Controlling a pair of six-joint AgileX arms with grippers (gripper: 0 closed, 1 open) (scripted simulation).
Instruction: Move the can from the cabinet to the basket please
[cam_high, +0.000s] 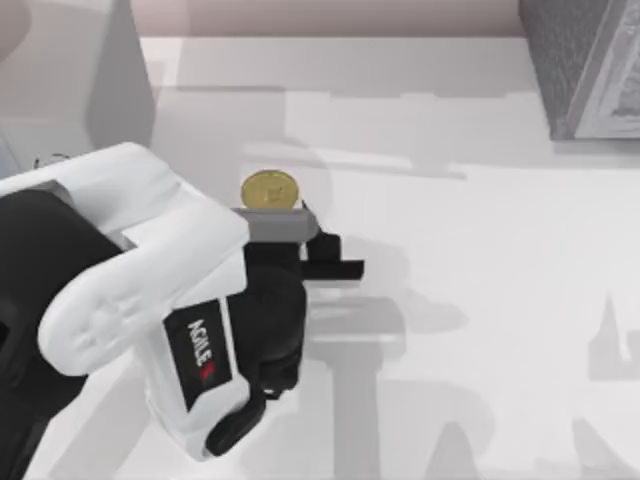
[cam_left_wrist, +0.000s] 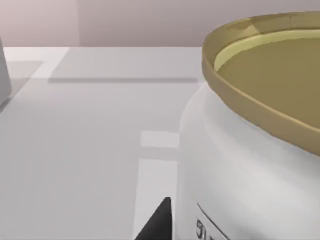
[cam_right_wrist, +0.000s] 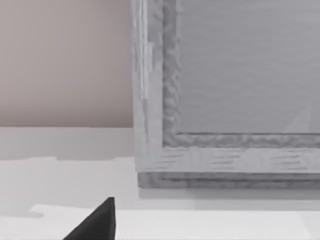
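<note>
Left hand (cam_high: 318, 252) of an AgileX arm beside a gold-topped can (cam_high: 268, 189) on a white tabletop (cam_high: 480, 300).

The can stands upright left of centre, just beside the left hand's dark fingers; whether they grip it, I cannot tell. A grey cabinet (cam_high: 585, 65) sits at the far right corner, well apart from the can.
</note>
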